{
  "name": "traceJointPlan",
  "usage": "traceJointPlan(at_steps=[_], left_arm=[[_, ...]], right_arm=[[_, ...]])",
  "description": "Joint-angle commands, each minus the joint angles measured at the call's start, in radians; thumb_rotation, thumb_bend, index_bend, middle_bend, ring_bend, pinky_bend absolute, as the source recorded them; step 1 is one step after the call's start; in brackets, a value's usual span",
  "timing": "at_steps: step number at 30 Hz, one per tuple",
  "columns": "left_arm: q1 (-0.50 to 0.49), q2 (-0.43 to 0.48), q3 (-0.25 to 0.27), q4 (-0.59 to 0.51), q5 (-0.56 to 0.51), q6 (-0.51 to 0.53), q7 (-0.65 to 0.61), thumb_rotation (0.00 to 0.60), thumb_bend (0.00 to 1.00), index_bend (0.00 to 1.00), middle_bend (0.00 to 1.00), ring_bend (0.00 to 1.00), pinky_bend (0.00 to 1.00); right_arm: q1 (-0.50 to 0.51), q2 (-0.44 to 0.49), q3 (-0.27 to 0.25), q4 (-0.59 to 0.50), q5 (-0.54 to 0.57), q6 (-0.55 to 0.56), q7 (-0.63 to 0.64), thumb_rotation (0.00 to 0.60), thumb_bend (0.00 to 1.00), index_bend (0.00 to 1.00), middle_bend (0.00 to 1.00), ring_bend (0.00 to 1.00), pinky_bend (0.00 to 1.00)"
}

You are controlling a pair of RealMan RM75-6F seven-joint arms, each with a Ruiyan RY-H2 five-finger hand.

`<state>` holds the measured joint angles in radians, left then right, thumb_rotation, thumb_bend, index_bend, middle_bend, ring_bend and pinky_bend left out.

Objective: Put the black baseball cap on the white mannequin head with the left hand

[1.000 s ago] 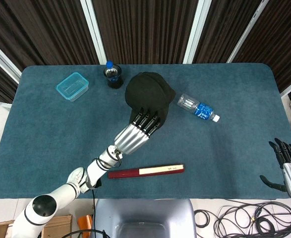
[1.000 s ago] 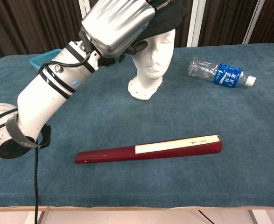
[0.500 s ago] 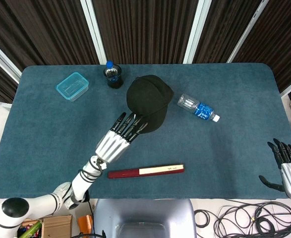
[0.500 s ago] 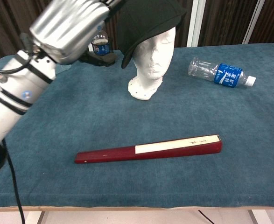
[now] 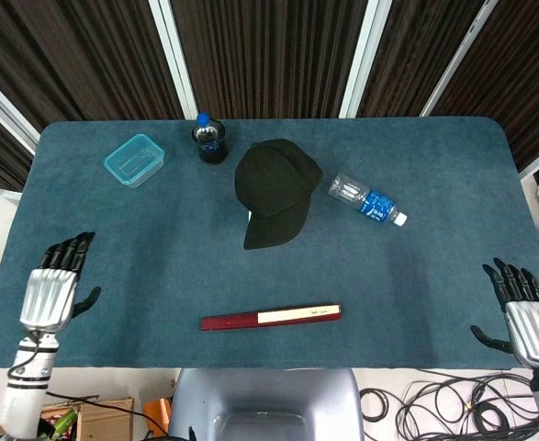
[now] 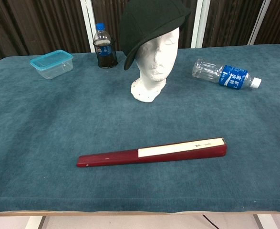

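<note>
The black baseball cap [image 5: 274, 188] sits on the white mannequin head [image 6: 155, 64] at the middle back of the table, its brim hanging down on the left side of the face in the chest view, where the cap [image 6: 149, 21] covers the crown. My left hand [image 5: 50, 292] is at the table's front left edge, far from the cap, fingers spread and holding nothing. My right hand [image 5: 524, 317] is past the front right corner, also with fingers apart and nothing in it. Neither hand shows in the chest view.
A closed red and cream folding fan [image 6: 151, 152] lies near the front centre. A clear water bottle [image 6: 224, 75] lies on its side to the right of the mannequin. A dark upright bottle [image 6: 103, 47] and a blue-lidded plastic box [image 6: 51, 63] stand at the back left.
My left hand let go of the cap and drew back from the mannequin to the table's front left edge. The cap stays on the head. The right hand barely moved.
</note>
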<state>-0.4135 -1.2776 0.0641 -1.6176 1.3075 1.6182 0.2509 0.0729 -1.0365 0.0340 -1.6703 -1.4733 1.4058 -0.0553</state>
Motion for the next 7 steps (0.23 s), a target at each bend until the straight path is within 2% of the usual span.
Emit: traceJointPlan(at_steps=[1, 3, 7], left_arm=[[0.173, 0.078, 0.047, 0.019, -0.087, -0.008, -0.224, 0.600, 0.25, 0.01, 0.09, 0.08, 0.15], [0.182, 0.091, 0.048, 0.015, -0.103, -0.037, -0.188, 0.600, 0.25, 0.00, 0.07, 0.07, 0.13], [0.197, 0.094, 0.033, 0.029, -0.046, -0.031, -0.223, 0.600, 0.25, 0.00, 0.06, 0.06, 0.12]], right_arm=[[0.004, -0.012, 0.002, -0.005, 0.014, -0.008, -0.027, 0.600, 0.12, 0.00, 0.00, 0.00, 0.00], [0.005, -0.017, 0.006, -0.007, 0.020, -0.005, -0.041, 0.600, 0.12, 0.00, 0.00, 0.00, 0.00], [0.003, -0.022, 0.008, -0.011, 0.021, 0.002, -0.050, 0.600, 0.12, 0.00, 0.00, 0.00, 0.00]])
